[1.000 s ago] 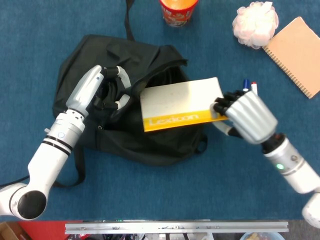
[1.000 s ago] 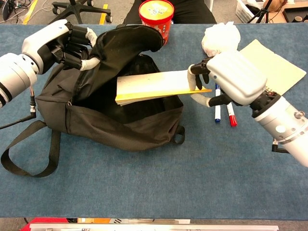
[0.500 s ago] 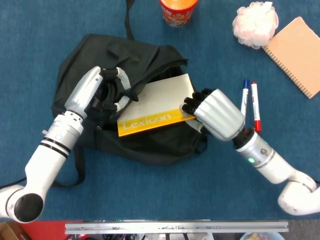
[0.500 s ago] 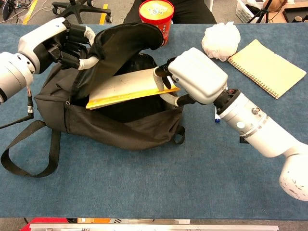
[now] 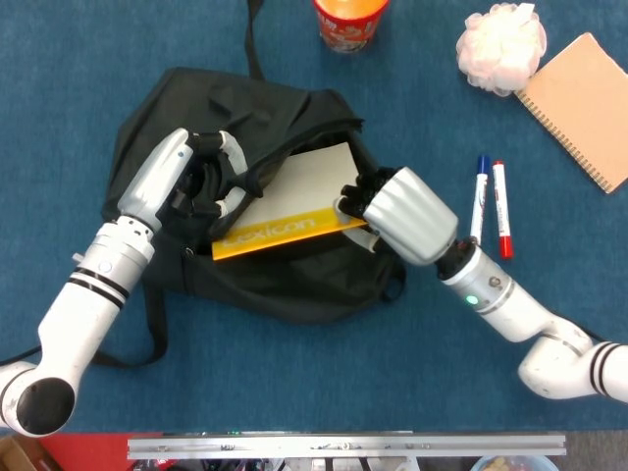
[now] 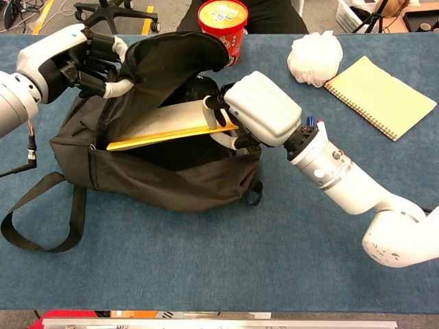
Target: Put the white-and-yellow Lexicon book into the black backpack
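The white-and-yellow Lexicon book (image 5: 289, 204) (image 6: 168, 126) lies tilted, partly inside the mouth of the black backpack (image 5: 285, 285) (image 6: 171, 181). My right hand (image 5: 397, 214) (image 6: 257, 110) grips the book's right end at the bag's opening. My left hand (image 5: 191, 182) (image 6: 72, 58) holds the backpack's top flap (image 6: 171, 62) lifted, which keeps the opening wide. The book's left end is hidden under the flap in the head view.
Two markers (image 5: 491, 206) lie right of the bag. A tan spiral notebook (image 5: 584, 103) (image 6: 377, 92) and a white pouf (image 5: 500, 44) (image 6: 314, 56) sit at the far right. A red cup (image 5: 348, 20) (image 6: 221, 22) stands behind the bag. A strap (image 6: 41, 219) loops at front left.
My right hand has pushed the book leftward and deeper into the backpack's opening. The left hand kept holding the flap and shifted slightly left.
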Robot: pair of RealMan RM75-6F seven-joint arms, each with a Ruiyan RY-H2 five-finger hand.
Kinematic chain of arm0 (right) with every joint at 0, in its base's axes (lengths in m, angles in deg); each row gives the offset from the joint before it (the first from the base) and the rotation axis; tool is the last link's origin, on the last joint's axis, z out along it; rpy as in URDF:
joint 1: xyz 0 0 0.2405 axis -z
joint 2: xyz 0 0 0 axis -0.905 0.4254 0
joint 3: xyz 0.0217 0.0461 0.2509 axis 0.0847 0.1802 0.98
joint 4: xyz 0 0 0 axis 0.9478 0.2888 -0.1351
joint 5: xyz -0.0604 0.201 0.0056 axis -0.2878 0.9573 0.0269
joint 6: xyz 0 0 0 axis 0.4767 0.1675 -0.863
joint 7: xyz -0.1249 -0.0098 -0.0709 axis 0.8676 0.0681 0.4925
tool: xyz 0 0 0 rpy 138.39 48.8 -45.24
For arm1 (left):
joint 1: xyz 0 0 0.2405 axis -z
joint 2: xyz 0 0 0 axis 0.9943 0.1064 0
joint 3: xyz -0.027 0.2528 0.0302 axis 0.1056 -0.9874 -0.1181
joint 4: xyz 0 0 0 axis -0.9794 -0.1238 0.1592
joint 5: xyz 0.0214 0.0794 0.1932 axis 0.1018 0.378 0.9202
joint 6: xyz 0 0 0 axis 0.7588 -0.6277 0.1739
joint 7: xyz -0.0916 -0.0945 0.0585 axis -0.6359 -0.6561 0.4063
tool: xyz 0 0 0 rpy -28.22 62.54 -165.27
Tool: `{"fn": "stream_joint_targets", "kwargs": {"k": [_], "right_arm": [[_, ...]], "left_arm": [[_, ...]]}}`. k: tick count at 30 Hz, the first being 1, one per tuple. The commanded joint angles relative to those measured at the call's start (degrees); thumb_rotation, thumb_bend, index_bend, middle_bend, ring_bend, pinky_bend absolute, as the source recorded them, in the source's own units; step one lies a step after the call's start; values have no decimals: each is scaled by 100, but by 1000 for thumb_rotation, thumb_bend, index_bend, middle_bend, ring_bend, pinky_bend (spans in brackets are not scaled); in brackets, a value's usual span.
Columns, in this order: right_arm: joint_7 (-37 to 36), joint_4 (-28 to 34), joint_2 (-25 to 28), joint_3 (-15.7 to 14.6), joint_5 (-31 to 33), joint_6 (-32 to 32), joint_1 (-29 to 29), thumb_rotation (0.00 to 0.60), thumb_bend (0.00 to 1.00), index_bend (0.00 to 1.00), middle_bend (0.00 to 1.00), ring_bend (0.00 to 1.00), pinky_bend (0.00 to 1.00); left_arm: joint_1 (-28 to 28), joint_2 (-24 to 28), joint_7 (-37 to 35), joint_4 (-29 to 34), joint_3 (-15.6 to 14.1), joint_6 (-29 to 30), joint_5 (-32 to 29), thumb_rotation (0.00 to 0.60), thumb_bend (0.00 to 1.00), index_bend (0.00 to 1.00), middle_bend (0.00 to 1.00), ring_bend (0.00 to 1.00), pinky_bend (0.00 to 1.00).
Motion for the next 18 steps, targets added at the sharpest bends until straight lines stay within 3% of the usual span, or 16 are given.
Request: {"fn": "stream_joint_targets", "kwargs": {"k": [1,14,18], "right_arm": [[-82,-93,-86,6,-8,-75,-85,600,655,826,703,617,751],[-452,-808,-487,1,213,72,-405,600,654,827,699,615,752],[-538,-910,-462,-109,302,157,-360,600,608,808,650,555,694]], "left_arm": [[-3,20,-20,9,3,-13,-20,600,382,639,668,706,912],[-58,223,-115,140,-9,-29,-16,600,381,633,667,706,912],[-78,284,-168,134,-8,-44,-51,600,381,629,667,705,912]]}}
